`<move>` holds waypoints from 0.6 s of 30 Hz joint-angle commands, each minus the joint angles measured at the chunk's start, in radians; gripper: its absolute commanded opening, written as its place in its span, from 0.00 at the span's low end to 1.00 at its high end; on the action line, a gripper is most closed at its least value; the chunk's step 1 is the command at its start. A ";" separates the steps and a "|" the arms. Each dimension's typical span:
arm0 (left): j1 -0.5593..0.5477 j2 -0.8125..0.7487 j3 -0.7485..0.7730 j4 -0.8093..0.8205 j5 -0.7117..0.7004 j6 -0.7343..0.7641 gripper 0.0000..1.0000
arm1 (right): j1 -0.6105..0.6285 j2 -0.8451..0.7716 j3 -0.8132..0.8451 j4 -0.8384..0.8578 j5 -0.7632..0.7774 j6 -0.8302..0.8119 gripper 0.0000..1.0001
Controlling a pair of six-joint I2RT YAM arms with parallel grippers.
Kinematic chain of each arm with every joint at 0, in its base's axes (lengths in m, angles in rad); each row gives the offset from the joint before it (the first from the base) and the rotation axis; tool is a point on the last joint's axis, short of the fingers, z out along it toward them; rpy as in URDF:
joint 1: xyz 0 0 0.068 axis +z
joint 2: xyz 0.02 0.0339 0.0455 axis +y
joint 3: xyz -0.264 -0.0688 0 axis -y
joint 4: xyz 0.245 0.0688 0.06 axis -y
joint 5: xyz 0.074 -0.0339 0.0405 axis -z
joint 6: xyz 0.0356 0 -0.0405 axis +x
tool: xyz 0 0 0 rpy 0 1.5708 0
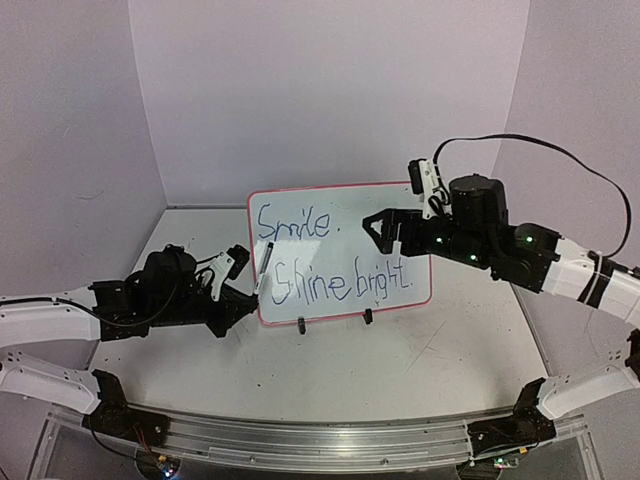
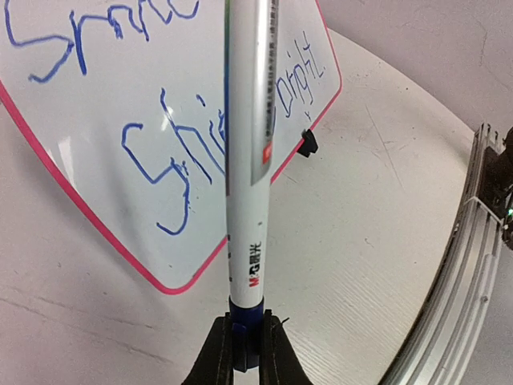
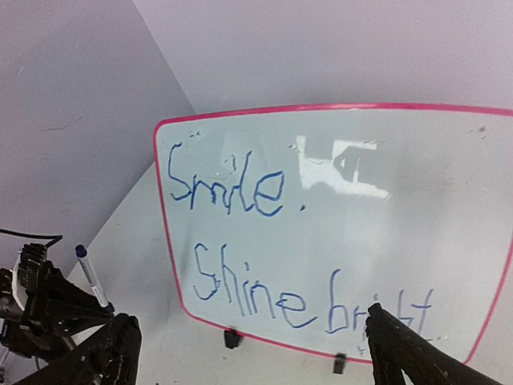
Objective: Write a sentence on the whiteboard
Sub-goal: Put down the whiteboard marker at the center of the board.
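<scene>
Whiteboard (image 1: 340, 250) stands on the table (image 1: 420, 360), just beyond the left gripper (image 1: 240, 303). That gripper is clamped on the blue end of a pen (image 1: 264, 266) pointing up across the board's left edge. Blue writing reads "Smile. Shine bright." Farther back, the right gripper (image 1: 385, 232) is spread wide before the board's right half.

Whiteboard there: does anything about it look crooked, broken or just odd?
Nothing broken or spilled. The whiteboard stands on both black clip feet. Only the blue writing looks wobbly: uneven letters, and "bright." crowds the lower right frame. The left tool holds the marker near its left edge.
</scene>
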 commanded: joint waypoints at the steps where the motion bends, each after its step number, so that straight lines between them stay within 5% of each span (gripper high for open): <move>1: 0.002 -0.023 -0.021 0.001 0.054 -0.184 0.00 | 0.001 -0.075 0.002 -0.050 0.196 -0.153 0.98; 5: 0.002 -0.089 -0.046 -0.026 -0.064 -0.331 0.00 | 0.001 -0.103 -0.001 -0.060 0.231 -0.200 0.98; 7: 0.003 -0.101 -0.048 -0.161 -0.324 -0.575 0.00 | 0.001 -0.117 -0.008 -0.060 0.241 -0.215 0.98; 9: 0.005 -0.094 -0.059 -0.269 -0.434 -0.779 0.00 | 0.000 -0.127 -0.006 -0.060 0.245 -0.221 0.98; 14: 0.014 -0.024 -0.051 -0.326 -0.478 -0.886 0.00 | 0.001 -0.157 -0.007 -0.060 0.265 -0.240 0.98; 18: 0.083 0.149 0.009 -0.359 -0.367 -0.839 0.01 | 0.001 -0.204 -0.016 -0.066 0.303 -0.259 0.98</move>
